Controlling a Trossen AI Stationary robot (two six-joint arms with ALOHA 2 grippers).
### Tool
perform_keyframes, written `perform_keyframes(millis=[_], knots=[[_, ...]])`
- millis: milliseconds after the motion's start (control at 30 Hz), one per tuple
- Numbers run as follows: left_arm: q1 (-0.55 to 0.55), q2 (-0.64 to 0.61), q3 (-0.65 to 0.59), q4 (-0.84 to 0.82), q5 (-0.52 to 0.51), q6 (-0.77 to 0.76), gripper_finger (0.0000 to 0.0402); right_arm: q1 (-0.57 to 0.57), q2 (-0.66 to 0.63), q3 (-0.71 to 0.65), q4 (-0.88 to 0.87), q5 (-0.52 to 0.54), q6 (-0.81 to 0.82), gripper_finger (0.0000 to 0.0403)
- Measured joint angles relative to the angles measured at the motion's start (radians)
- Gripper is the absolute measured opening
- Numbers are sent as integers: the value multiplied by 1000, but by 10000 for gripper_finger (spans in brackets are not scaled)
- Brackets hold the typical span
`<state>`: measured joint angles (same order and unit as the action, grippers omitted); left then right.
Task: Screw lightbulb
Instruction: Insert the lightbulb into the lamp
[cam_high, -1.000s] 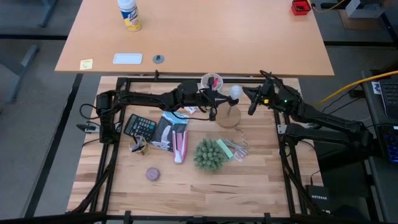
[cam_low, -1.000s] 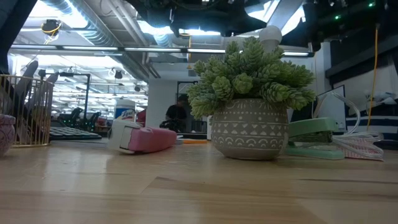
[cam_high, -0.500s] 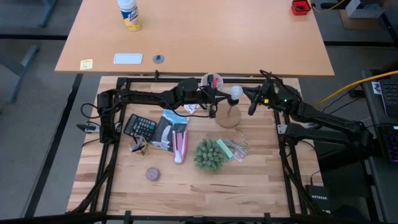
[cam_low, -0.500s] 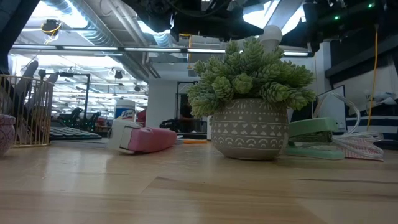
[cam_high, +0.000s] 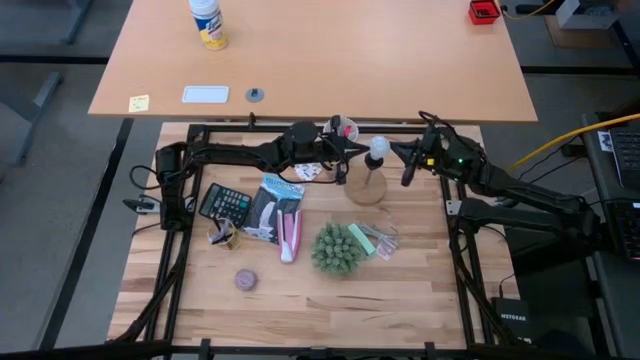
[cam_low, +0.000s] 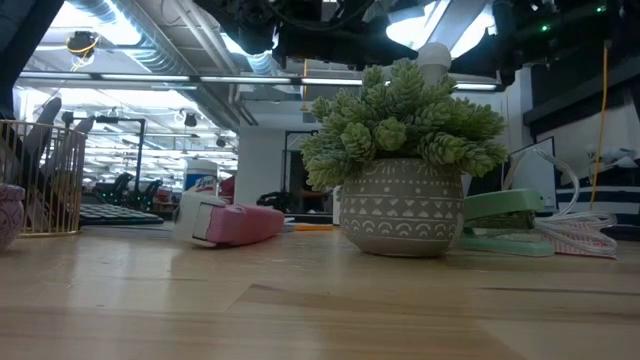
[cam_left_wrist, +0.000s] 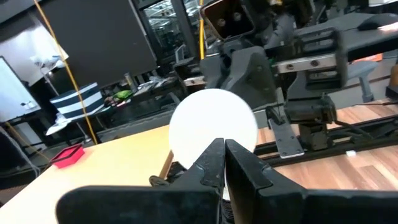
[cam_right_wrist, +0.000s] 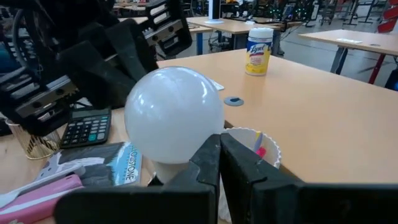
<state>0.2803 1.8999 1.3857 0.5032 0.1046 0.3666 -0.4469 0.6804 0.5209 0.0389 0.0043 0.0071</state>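
Note:
The white lightbulb (cam_high: 378, 148) stands upright on a post over a round wooden disc (cam_high: 367, 191), near the table's far edge. Its top (cam_low: 433, 56) shows above the plant in the low view. My left gripper (cam_high: 345, 165) is shut and points level at the bulb (cam_left_wrist: 213, 127) from the table's left. My right gripper (cam_high: 406, 172) is also shut and points at the bulb (cam_right_wrist: 174, 115) from the right. In the high view no gap shows between either gripper and the bulb.
A white cup (cam_high: 346, 128) with pens stands just behind my left gripper. A calculator (cam_high: 226, 204), a pink device (cam_high: 290, 236), a potted plant (cam_high: 336, 249), a green stapler (cam_high: 362, 238) and a small puck (cam_high: 246, 280) lie nearer the front.
My left gripper has shifted a little toward the table's far edge and now partly covers the white cup in the high view. It stays shut. The bulb and my right gripper have kept still.

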Motion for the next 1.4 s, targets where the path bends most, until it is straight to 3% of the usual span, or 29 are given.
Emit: perform_keyframes(millis=[267, 533, 800, 1200, 1400], knots=[[11, 0, 0, 1, -7, 3, 5, 0, -5, 0, -14, -15, 0, 16], [31, 5, 0, -8, -21, 2, 5, 5, -17, 0, -25, -102, -1, 17], [38, 5, 0, -6, -7, 4, 5, 4, -18, 0, -34, -99, 12, 17], [49, 0, 0, 14, -19, 15, 5, 2, -83, 0, -43, 106, 14, 11], [49, -10, 0, 5, -33, 17, 5, 2, -93, 0, -39, 143, 7, 16]])
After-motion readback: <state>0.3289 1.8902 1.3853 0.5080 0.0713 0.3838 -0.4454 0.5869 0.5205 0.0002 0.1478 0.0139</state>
